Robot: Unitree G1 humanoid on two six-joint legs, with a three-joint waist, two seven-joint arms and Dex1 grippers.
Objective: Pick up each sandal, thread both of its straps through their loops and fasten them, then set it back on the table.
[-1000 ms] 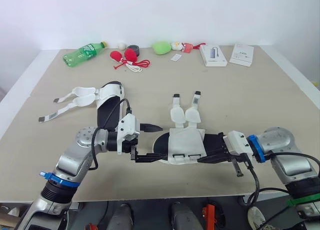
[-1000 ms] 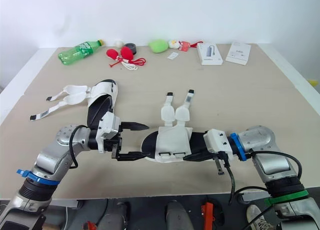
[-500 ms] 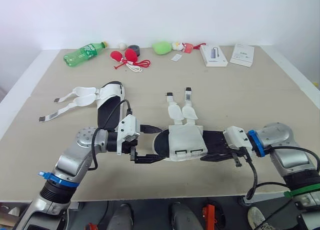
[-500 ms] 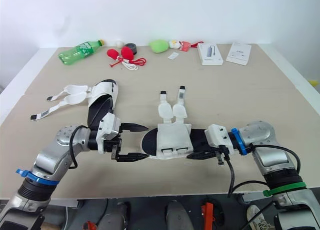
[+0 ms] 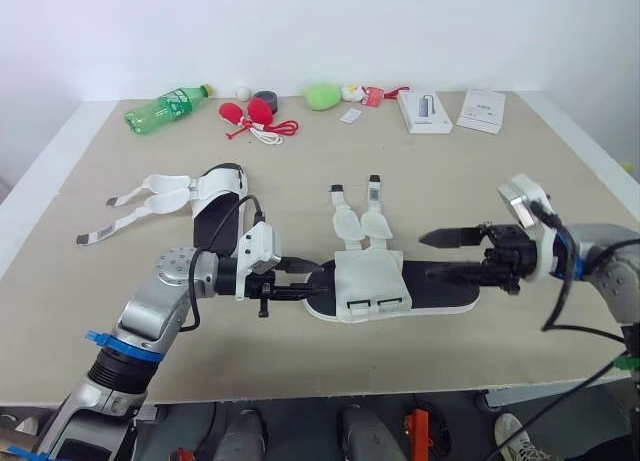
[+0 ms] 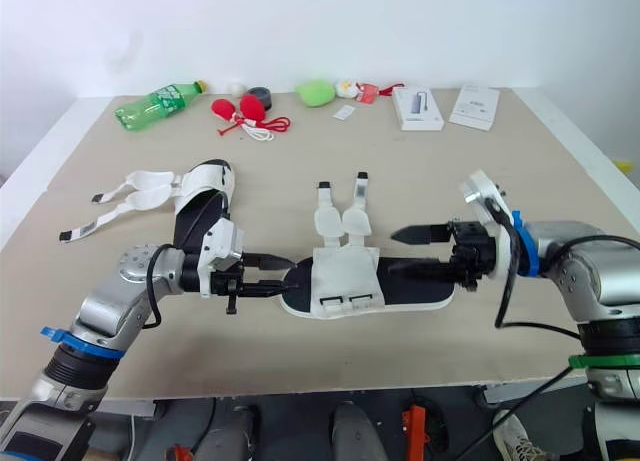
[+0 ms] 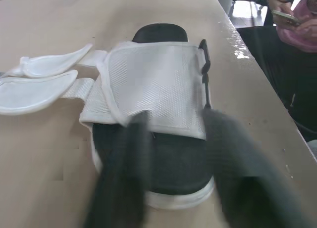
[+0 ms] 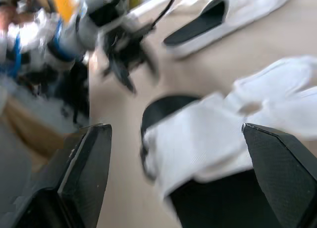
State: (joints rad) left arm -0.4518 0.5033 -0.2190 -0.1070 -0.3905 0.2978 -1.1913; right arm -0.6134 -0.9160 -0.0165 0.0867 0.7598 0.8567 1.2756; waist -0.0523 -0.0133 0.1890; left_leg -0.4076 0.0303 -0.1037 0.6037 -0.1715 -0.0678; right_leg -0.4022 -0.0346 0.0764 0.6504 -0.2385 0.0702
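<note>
Beige table [image 5: 480,181] stood before a white wall [image 5: 400,31]. We saw the sandal [image 5: 375,281] lying flat mid-table, straps [image 5: 360,221] loose. The right claw [image 5: 423,257] gaped wide, empty, one finger over the sandal's end; the left claw [image 5: 312,279] was part-open at the other end.

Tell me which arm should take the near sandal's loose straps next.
Probably right: the right pincer is open, one fingertip pointing near the straps. The left pincer, also open, straddles the end of the near sandal, suited to steadying it.
</note>
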